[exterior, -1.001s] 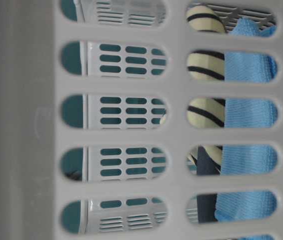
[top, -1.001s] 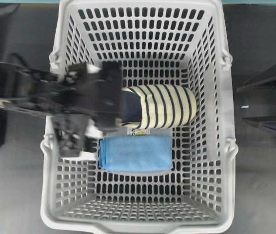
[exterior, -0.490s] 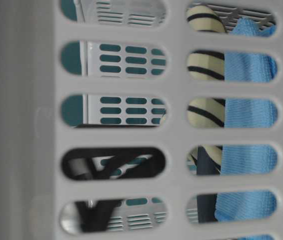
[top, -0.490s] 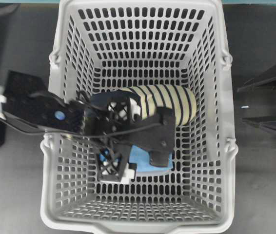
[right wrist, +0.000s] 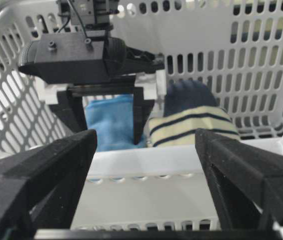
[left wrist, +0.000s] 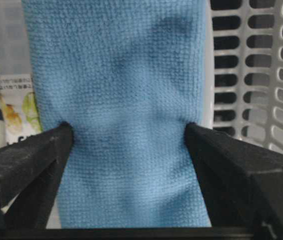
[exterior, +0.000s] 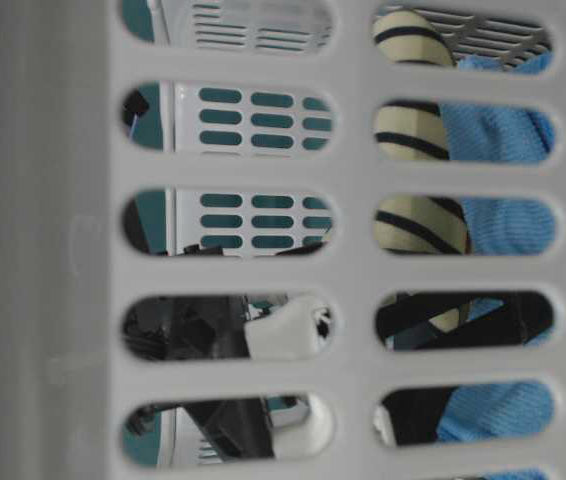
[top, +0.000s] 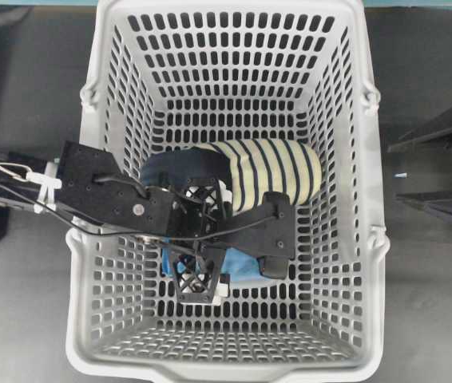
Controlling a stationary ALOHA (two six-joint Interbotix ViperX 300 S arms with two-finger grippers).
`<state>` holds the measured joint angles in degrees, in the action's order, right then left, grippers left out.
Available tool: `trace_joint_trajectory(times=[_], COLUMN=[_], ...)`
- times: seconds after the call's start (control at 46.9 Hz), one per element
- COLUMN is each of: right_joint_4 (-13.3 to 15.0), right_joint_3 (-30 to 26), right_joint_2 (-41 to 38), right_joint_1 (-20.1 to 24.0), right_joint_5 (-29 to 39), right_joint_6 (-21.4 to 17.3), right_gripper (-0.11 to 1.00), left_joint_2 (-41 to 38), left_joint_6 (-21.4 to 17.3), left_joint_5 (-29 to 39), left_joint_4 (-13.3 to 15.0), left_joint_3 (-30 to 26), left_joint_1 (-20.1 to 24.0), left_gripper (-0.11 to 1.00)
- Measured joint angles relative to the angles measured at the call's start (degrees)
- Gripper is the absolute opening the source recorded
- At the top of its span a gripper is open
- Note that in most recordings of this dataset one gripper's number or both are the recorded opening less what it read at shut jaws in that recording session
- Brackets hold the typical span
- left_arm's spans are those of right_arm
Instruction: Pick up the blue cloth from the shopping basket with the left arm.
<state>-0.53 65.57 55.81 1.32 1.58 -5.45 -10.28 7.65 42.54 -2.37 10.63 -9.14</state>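
The blue cloth (top: 246, 265) lies flat on the floor of the shopping basket (top: 226, 372), in front of the striped roll. My left gripper (top: 202, 241) is down inside the basket, open, with its lattice fingers on either side of the cloth. In the left wrist view the cloth (left wrist: 126, 90) fills the gap and both fingertips (left wrist: 64, 132) touch its long edges, denting them slightly. The right wrist view shows the same gripper (right wrist: 112, 142) astride the cloth (right wrist: 109, 120). My right gripper (top: 430, 167) is open and empty outside the basket's right wall.
A rolled navy and cream-striped fabric (top: 278, 175) lies right behind the cloth, almost touching the left gripper. A printed paper label (left wrist: 16, 105) lies between roll and cloth. The basket's slotted walls (left wrist: 261, 75) stand close around.
The left arm has swung from the basket's left wall to over the cloth and gone down. Its fingers now stand on either side of the cloth. The right arm has not moved.
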Motion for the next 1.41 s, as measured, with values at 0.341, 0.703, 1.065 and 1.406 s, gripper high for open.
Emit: trace_joint_trajectory(times=[0.341, 0.703, 1.065, 1.406], right_joint_4=[0.00, 0.00, 0.00, 0.09], right_joint_3=[0.09, 0.18, 0.26, 0.35], right_joint_2=[0.00, 0.44, 1.32, 1.32], right_joint_1=[-0.09, -0.18, -0.18, -0.26], right_joint_5=[-1.41, -1.58, -1.49, -1.58], right_joint_6=[0.00, 0.00, 0.00, 0.00], right_gripper=[0.76, 0.76, 0.76, 0.76], left_joint_2=[0.00, 4.57, 5.54, 4.83], left_joint_6=[-0.35, -0.70, -0.79, -0.97], left_joint_5=[0.35, 8.17, 32.08, 34.19], left_joint_4=[-0.09, -0.09, -0.09, -0.09], left_joint_3=[0.09, -11.43, -32.70, -33.22], left_joint_1=[-0.18, -0.35, -0.88, -0.88], left_gripper=[0.19, 0.14, 0.14, 0.14])
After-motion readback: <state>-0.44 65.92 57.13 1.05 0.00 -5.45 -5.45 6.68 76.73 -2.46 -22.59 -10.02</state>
